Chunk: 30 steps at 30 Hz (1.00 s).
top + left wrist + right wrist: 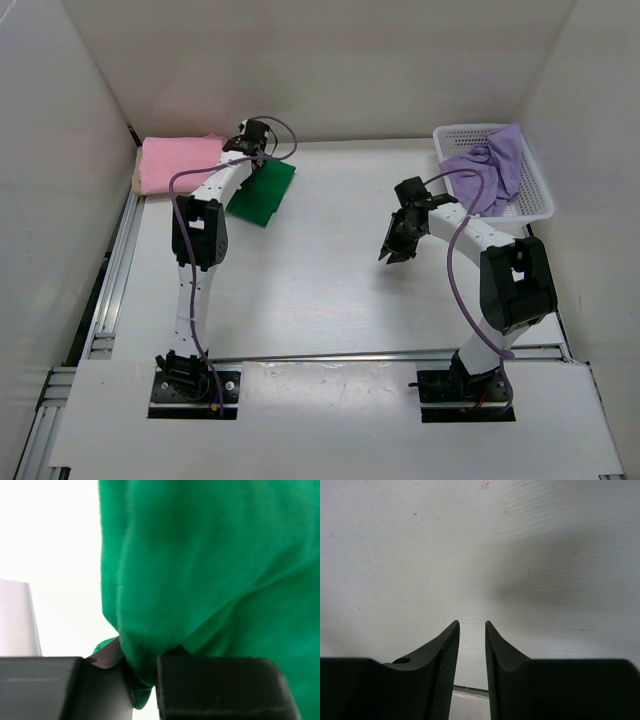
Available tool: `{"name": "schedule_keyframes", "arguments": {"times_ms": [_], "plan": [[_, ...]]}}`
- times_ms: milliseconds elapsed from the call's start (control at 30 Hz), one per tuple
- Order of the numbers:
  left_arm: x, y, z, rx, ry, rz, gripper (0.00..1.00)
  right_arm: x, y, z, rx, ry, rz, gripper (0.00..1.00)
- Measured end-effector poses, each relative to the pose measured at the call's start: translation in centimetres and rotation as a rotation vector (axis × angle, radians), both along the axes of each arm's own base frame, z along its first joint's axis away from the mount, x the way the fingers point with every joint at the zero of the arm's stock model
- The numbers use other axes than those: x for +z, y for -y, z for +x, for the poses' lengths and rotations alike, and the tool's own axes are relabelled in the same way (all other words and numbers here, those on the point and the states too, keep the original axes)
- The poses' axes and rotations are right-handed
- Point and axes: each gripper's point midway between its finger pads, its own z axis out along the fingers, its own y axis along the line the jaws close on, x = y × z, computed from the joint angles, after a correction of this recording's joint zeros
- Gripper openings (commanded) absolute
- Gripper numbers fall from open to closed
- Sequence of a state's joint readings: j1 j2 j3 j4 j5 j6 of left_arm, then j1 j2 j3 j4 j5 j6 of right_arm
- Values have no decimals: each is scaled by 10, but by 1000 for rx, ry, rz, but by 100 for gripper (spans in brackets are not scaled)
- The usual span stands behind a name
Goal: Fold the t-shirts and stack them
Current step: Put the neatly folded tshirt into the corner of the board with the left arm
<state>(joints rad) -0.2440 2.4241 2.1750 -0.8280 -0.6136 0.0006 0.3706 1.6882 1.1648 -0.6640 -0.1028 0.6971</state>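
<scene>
Slippage looms: the left claw (143, 680) pinches only a bunched fold of the green shirt (262, 193), which could unfold mid-carry; the right claw (472, 642) hangs narrow and empty.

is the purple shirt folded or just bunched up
Bunched up, not folded: the purple shirt lies crumpled in the white basket, creased and uneven, with parts spilling over the rim.
</scene>
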Motion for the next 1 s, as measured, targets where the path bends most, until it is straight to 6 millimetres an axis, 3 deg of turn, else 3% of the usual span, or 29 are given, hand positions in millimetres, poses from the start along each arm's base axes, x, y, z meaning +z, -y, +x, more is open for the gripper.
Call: {"name": "schedule_keyframes", "arguments": {"times_ms": [267, 567, 767, 1000], "plan": [[42, -25, 28, 79, 165, 28, 10, -5, 9, -8, -1, -16, -41, 32], [47, -92, 28, 174, 173, -16, 10, -12, 19, -21, 7, -40, -80, 33], [74, -133, 23, 223, 224, -61, 10, -13, 22, -21, 3, -37, -94, 33], [114, -153, 23, 229, 311, -111, 10, -14, 23, -21, 9, -39, -101, 33]]}}
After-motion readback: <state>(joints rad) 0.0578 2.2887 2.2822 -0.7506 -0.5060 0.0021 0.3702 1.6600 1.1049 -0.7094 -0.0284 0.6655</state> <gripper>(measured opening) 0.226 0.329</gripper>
